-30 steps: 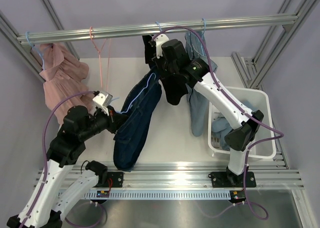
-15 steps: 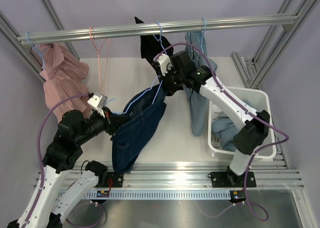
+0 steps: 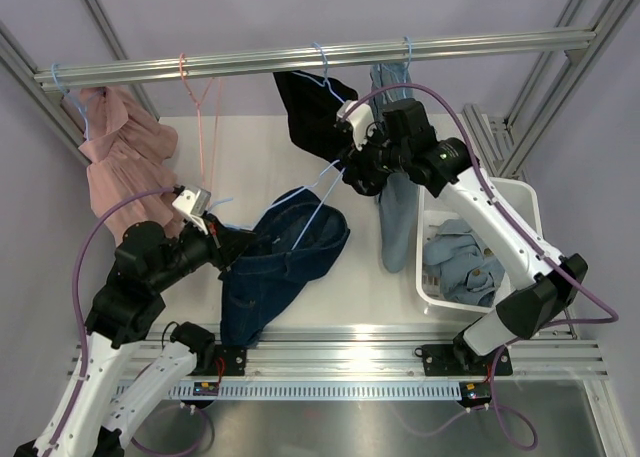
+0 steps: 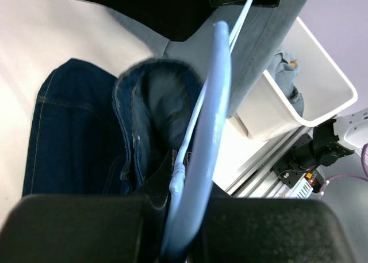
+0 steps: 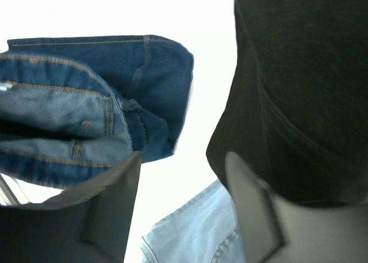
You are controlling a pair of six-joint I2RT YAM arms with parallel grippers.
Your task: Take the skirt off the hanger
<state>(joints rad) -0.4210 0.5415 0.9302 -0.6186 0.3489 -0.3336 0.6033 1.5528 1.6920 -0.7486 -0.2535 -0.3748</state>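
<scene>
Two-fingered left claw (image 3: pixel 233 243) pinches the blue hanger (image 4: pixel 213 102) beside the denim skirt (image 3: pixel 270 277); right claw (image 5: pixel 181 208) gapes wide.

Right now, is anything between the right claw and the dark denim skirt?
The blue hanger's end. The skirt shows in plain view past the open right claw; the black garment hangs off to the other side.

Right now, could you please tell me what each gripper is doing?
Left gripper: closed on the blue hanger.
Right gripper: open, holding nothing.
</scene>
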